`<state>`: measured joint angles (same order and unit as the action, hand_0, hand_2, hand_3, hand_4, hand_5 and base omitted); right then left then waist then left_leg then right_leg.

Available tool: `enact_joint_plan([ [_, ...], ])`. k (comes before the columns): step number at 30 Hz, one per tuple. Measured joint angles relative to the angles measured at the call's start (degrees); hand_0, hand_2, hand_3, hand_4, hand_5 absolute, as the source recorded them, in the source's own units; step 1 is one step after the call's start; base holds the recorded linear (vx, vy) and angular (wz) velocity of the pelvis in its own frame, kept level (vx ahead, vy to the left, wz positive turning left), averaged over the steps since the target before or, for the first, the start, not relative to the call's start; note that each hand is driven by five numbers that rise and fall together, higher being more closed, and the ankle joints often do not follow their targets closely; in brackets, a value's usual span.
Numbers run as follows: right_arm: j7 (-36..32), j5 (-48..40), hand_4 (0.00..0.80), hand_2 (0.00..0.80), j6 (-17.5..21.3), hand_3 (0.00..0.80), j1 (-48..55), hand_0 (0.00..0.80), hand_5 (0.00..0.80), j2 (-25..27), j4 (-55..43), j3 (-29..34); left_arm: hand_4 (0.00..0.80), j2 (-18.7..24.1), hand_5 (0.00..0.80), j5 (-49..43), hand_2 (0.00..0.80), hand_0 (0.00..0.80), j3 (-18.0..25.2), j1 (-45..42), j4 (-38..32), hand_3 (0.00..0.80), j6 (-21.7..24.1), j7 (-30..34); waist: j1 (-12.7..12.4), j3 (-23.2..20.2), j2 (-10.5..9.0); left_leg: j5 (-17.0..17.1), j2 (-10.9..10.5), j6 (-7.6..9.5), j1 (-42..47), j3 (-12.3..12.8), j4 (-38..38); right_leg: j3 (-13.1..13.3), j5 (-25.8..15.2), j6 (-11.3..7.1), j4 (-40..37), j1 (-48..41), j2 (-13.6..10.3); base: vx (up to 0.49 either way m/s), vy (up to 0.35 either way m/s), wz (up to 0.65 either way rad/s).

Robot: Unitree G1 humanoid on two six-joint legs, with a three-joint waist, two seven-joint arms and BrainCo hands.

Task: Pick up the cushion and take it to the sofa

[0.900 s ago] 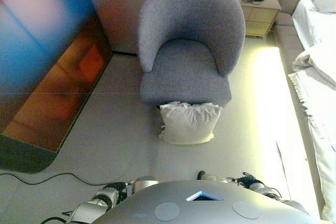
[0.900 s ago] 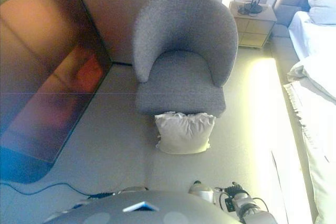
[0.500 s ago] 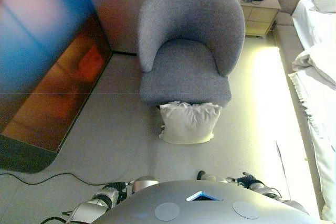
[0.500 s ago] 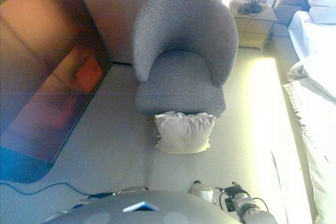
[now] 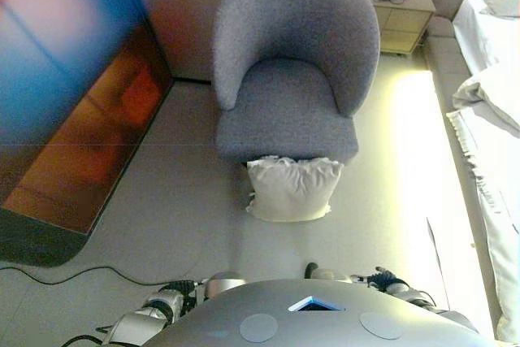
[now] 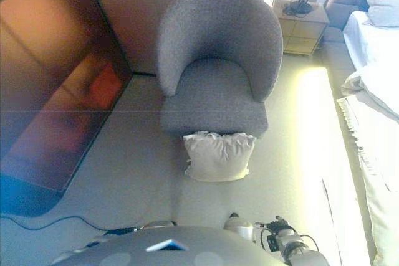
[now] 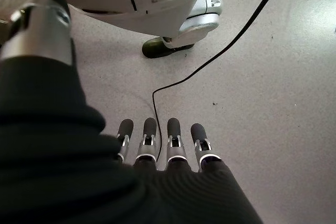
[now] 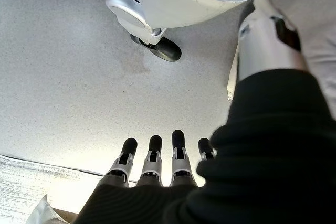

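On the grey floor (image 5: 171, 201), the cushion (image 5: 292, 189) leans against the sofa (image 5: 288, 71), well ahead of both empty, straight-fingered hands: left (image 7: 157, 145), right (image 8: 157, 158).

A bedroom, hotel-like: a bed (image 6: 380, 85) with white linen, a wooden nightstand (image 6: 302, 28) and a grey tub armchair (image 6: 215, 66) on the floor.

A small light wooden bedside table (image 5: 400, 7) (with a dark lamp base on top) stands near a white bed (image 5: 490, 79).
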<state>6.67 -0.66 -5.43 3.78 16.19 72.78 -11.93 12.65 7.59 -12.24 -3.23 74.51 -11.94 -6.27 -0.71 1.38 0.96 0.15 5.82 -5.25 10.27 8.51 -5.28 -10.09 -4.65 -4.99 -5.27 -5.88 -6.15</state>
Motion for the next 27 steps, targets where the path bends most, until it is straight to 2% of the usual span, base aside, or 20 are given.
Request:
enact_joint_plan([
  [18, -0.39, 0.01, 0.0, 0.0, -0.19, 0.0, -0.1, 0.0, 0.0, -0.01, -0.02, -0.02, 0.0, -0.05, 0.0, 0.02, 0.0, 0.0, 0.02, 0.07, 0.02, 0.0, 0.55, -1.01, -0.02, 0.33, 0.09, -0.06, 0.75, 0.12, -0.05, 0.05, 0.98, 0.0, 0.06, 0.12, 0.26, -0.38, 0.44, -0.005, -0.063, 0.0],
  [20, -0.69, 0.0, 0.0, 0.0, -0.62, 0.0, -0.37, 0.0, 0.0, 0.0, -0.01, -0.04, 0.0, -0.16, 0.0, 0.04, 0.0, 0.0, 0.07, 0.35, 0.48, 0.0, 1.53, -1.82, -0.09, 0.65, 0.19, -1.4, 1.18, 1.53, -1.58, 0.03, 3.91, -0.1, 0.73, 0.54, 1.77, 0.42, 0.56, -0.063, -0.165, -0.01],
  [21, -0.93, 0.0, 0.0, 0.0, -0.88, 0.0, -0.96, 0.0, 0.0, 0.0, -0.01, -0.09, 0.0, -0.16, 0.0, 0.04, 0.0, 0.0, 0.1, 0.9, 0.78, 0.0, 2.11, -2.29, -0.1, 1.21, -0.2, -2.52, 1.47, 2.93, -2.8, 0.0, 6.45, -0.21, 1.69, 0.9, 3.82, 1.39, 0.54, -0.077, -0.174, 0.04],
  [22, -1.06, -0.01, 0.0, 0.0, -1.13, 0.0, -1.94, 0.0, 0.0, -0.01, 0.0, -0.33, 0.0, -0.08, 0.0, 0.11, 0.0, 0.0, 0.31, 1.09, 1.46, 0.0, 2.69, -2.6, -0.2, 2.39, 0.19, -2.27, 2.11, 1.93, -3.87, -0.22, 9.58, -0.34, 3.18, 1.35, 7.02, 2.72, 0.82, -0.068, -0.16, 0.02],
  [23, -1.29, -0.02, 0.0, 0.0, -1.47, 0.0, -4.07, 0.0, 0.0, -0.24, 0.44, -0.82, 0.0, 0.43, 0.0, 0.44, 0.0, 0.0, 1.63, 2.25, 1.62, 0.0, 3.59, -2.81, -0.4, 4.41, -0.8, -2.65, 2.72, -0.37, -6.69, -0.36, 15.39, -0.42, 7.24, 2.85, 15.64, 6.78, 0.71, -0.025, -0.115, -0.01],
  [24, -1.38, -0.02, 0.0, 0.0, -1.76, 0.0, -5.64, 0.0, 0.0, -0.54, 0.59, -1.26, 0.0, 1.12, 0.0, 0.82, 0.0, 0.0, 2.85, 2.62, 1.72, 0.0, 3.99, -2.84, -0.22, 5.72, -2.25, -2.42, 2.13, -0.8, -8.89, -0.85, 19.52, 0.16, 10.25, 3.59, 20.45, 9.44, -0.1, 0.005, -0.064, -0.04],
  [25, -1.44, -0.02, 0.0, 0.0, -1.84, 0.0, -6.19, 0.0, 0.0, -0.52, 0.45, -1.28, 0.0, 1.34, 0.0, 1.44, 0.0, 0.0, 4.1, 3.31, 1.92, 0.0, 3.97, -2.85, -0.28, 6.15, -3.27, -1.05, 2.08, -1.18, -10.43, -1.51, 22.01, 0.63, 10.95, 4.49, 21.51, 10.19, -0.78, 0.033, -0.026, -0.09],
  [26, -1.44, -0.02, 0.0, 0.0, -2.08, 0.0, -6.29, 0.0, 0.0, -0.56, 0.42, -1.42, 0.0, 1.41, 0.0, 2.31, 0.0, 0.0, 4.85, 3.6, 2.43, 0.0, 3.88, -2.86, -0.59, 6.46, -4.39, 1.98, 1.53, -1.38, -11.56, -1.93, 23.35, 1.09, 10.89, 4.8, 20.79, 10.03, -1.23, 0.098, 0.012, -0.13],
  [27, -1.42, -0.03, 0.0, 0.0, -2.23, 0.0, -6.26, 0.0, 0.0, -0.6, 0.46, -1.9, 0.0, 1.39, 0.0, 2.73, 0.0, 0.0, 5.11, 3.56, 2.56, 0.0, 3.87, -2.86, -1.31, 6.54, -5.27, 3.62, 0.68, -0.82, -12.49, -2.44, 23.85, 1.25, 10.54, 5.22, 19.13, 9.86, -1.74, 0.132, 0.026, -0.33],
])
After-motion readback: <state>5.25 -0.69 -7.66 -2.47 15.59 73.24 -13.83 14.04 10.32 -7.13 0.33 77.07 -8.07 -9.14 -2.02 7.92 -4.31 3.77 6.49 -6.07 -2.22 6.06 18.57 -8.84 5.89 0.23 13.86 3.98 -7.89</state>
